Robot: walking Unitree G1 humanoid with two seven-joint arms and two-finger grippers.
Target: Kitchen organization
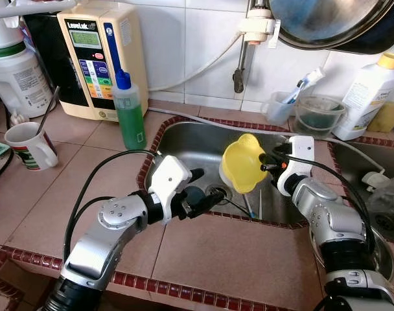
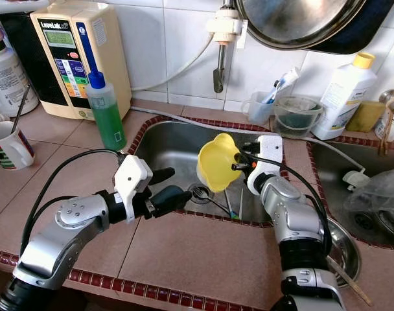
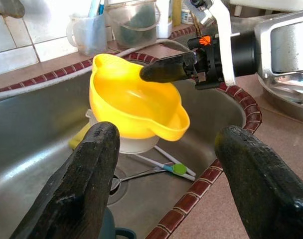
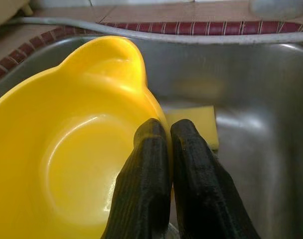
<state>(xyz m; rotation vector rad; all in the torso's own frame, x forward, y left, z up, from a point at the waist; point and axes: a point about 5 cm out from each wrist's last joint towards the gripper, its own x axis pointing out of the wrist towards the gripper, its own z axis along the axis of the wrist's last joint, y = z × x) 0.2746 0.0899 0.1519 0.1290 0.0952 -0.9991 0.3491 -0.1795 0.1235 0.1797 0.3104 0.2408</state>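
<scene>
A yellow plastic bowl with two small lugs hangs tilted over the steel sink. My right gripper is shut on its rim, one finger inside and one outside. Under the bowl stands a white container. A yellow sponge lies on the sink floor behind it. My left gripper is open at the sink's near left edge, above the drain, its fingers spread wide and pointed at the bowl. A toothbrush and thin utensils lie on the sink bottom.
A green soap bottle stands at the sink's left corner, a mug and a water machine further left. Behind the sink are a tap, a clear cup with a toothbrush, a clear bowl and a white bottle.
</scene>
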